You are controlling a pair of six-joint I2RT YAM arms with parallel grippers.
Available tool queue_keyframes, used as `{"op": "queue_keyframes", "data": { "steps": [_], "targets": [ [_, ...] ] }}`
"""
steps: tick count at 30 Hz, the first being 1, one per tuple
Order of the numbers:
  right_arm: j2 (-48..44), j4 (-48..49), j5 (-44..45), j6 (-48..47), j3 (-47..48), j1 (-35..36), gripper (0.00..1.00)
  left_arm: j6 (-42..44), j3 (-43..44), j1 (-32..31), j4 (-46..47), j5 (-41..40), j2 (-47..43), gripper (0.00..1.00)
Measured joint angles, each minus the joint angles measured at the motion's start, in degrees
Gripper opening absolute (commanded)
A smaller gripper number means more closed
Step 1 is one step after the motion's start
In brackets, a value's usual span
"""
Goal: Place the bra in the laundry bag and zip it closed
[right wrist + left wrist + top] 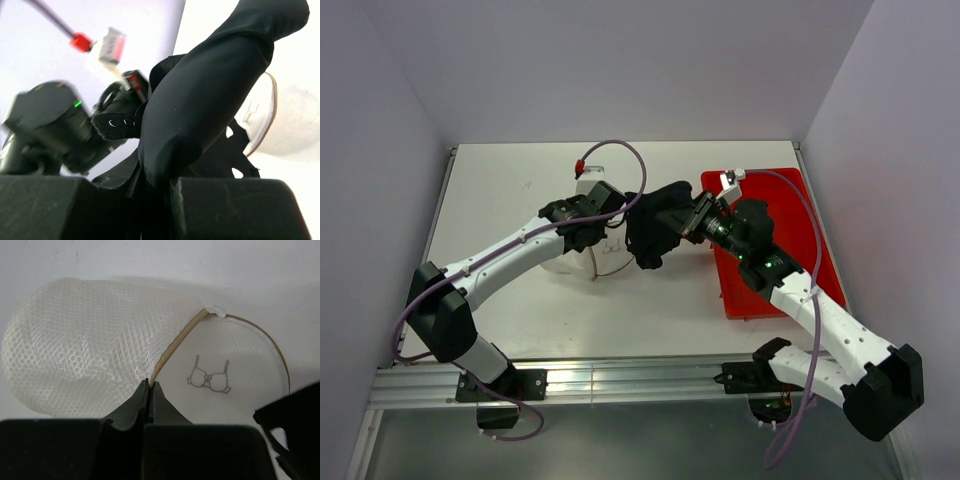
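Bra [655, 228], one; laundry bag [90, 340], one

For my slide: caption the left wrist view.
Left hand pinching the zipper edge of the open white mesh laundry bag.

Two robot arms were counted: one left arm [510, 255] and one right arm [820, 310]. Each carried a single gripper, making two in all: the left gripper [150, 385] and the right gripper [160, 182]. There was one black bra [655, 225], one white mesh laundry bag [85, 350] and one red tray [790, 215] at the right, all over a single white tabletop [520, 190]. One small bra emblem [210, 377] was printed on the bag. Two purple cables showed, the left cable [620, 145] and the right cable [800, 195]. One red connector [580, 165] sat at the far end of the left one.
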Motion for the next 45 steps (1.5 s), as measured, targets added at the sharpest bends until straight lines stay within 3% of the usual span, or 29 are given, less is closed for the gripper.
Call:
{"op": "queue_keyframes", "data": {
  "steps": [10,19,31,45],
  "targets": [
    [11.26,10.49,-0.13,5.62,-0.11,0.98,0.0,0.0,0.0,-0.92,3.76,4.9,-0.02,0.0],
    [19.65,14.23,-0.07,5.46,-3.08,7.21,0.0,0.02,0.07,-1.79,4.48,6.93,-0.13,0.0],
    [30.88,23.02,-1.16,5.53,-5.29,7.91,0.0,1.57,0.04,-4.94,7.91,12.92,-5.44,0.0],
    [33.11,33.92,-3.52,11.69,-5.49,8.44,0.0,2.99,-7.13,-5.7,15.56,26.91,-9.53,0.0]
  ]
}}
